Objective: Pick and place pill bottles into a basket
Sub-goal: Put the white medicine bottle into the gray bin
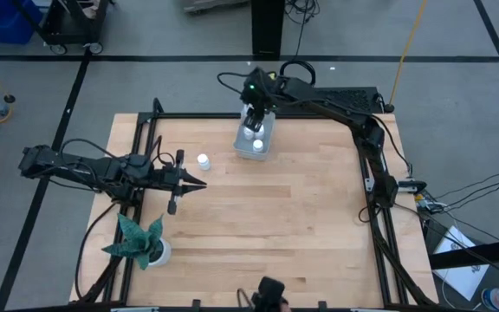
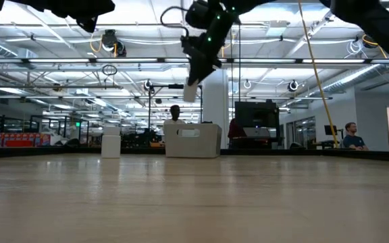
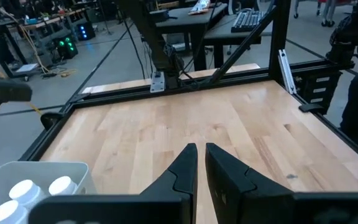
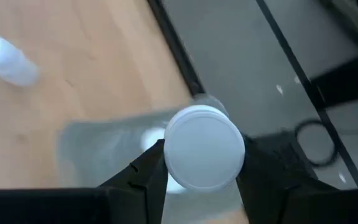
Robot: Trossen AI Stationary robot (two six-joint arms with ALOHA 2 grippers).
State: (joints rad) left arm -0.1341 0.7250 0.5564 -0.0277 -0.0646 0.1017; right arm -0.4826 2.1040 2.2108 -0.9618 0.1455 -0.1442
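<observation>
The pale grey-blue basket point(image 1: 255, 139) stands near the table's far edge and holds white pill bottles point(image 3: 25, 190). It also shows in the low view point(image 2: 192, 140). One white pill bottle point(image 1: 204, 161) stands upright on the table to the basket's left, and shows in the low view point(image 2: 111, 145). My right gripper point(image 1: 253, 111) hangs over the basket's far end, shut on another white bottle point(image 4: 204, 147). My left gripper point(image 1: 201, 184) is shut and empty, high over the table, near side of the standing bottle. My right gripper pinches the bottle's body just under its white cap point(image 4: 204, 147) between its two fingers point(image 4: 146, 173), one on each side. The fingers point down from above. The bottle hangs below the gripper point(image 2: 192, 91), roughly upright, lifted clear above the basket.
A green plant in a white pot point(image 1: 141, 244) stands at the table's near left corner. A black frame point(image 1: 371, 165) runs around the table's edges. People show in the room beyond the table point(image 2: 351, 135). Bare wood lies across the table's middle and right point(image 1: 293, 208).
</observation>
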